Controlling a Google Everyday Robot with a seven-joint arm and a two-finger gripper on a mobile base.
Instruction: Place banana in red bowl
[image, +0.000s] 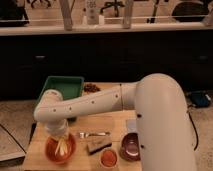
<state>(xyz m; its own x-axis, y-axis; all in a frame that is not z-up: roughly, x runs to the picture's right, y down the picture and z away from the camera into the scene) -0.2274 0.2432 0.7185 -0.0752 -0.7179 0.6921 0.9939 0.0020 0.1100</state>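
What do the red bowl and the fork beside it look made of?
The red bowl, directly under the gripper, is probably plastic: glossy, with an even orange-red sheen. The fork looks like metal: silvery and pale against the wood. Neither is certain from looks alone.

We've got the glossy white robot arm (100, 104) on screen, its pale gripper (58, 135) low over the round, shiny orange-red plastic bowl (49, 152). There's the small pale yellow curved banana (62, 147), bright against that orange (lovely contrast). We see a deep green rectangular tray (62, 86), a silver metal fork (94, 134), a dark purple-maroon round bowl (131, 148), a small white-rimmed bowl with orange inside (108, 158) and a brown block (99, 146), all on the light tan wooden table (107, 120).
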